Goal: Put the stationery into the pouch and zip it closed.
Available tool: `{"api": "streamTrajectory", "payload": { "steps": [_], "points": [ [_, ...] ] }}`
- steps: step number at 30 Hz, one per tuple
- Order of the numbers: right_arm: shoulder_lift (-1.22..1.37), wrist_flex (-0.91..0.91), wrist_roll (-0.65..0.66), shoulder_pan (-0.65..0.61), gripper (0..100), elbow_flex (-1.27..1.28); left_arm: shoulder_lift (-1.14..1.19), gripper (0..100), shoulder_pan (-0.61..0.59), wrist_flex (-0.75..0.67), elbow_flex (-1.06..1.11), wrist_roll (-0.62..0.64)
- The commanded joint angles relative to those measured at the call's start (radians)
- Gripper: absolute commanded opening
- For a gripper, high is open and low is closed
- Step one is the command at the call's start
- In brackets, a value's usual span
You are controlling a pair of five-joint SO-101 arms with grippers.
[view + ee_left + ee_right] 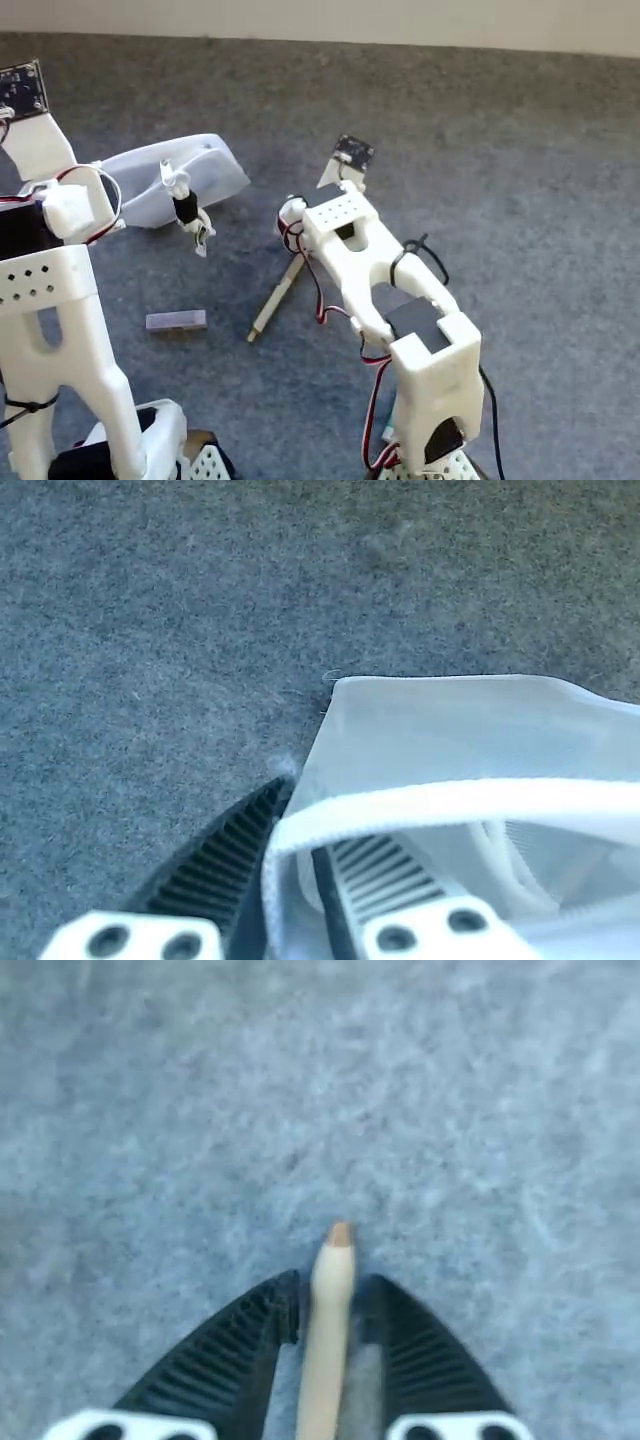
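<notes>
A translucent white pouch (165, 180) is held open above the grey carpet at the back left. My left gripper (190, 215) is shut on its rim; in the left wrist view one finger (375, 875) is inside the pouch (480, 740) and the other outside, the gripper (300, 855) pinching the zip edge. A wooden pencil (275, 300) slants down to the carpet in the middle. My right gripper (293, 218) is closing on its upper end; the pencil (330, 1300) pokes out between the fingertips of the gripper (330, 1310). A small grey eraser block (176, 321) lies on the carpet in front of the pouch.
Grey carpet (500, 150) stretches bare to the right and back. The left arm's base (60, 330) stands at the front left, the right arm's base (430, 400) at the front middle. Red and black cables hang along the right arm.
</notes>
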Motion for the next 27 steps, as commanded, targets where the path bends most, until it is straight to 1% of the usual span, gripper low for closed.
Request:
{"api": "streamTrajectory", "payload": {
  "steps": [1,6,14,21,27],
  "points": [
    [0.004,0.001,-0.005,0.005,0.3,-0.058,-0.015,1,-0.015,-0.002,0.001,-0.002],
    [0.004,0.004,-0.005,0.007,0.4,-0.068,-0.015,1,-0.015,-0.002,0.002,-0.002],
    [-0.004,0.071,-0.003,0.007,0.5,-0.084,-0.015,1,-0.015,0.002,0.002,-0.002],
    [-0.15,0.171,-0.002,0.007,0.5,-0.094,-0.015,1,-0.015,0.0,0.002,-0.002],
    [-0.312,0.191,-0.002,0.008,0.5,-0.062,-0.015,1,-0.015,0.002,0.002,-0.002]
  ]
}}
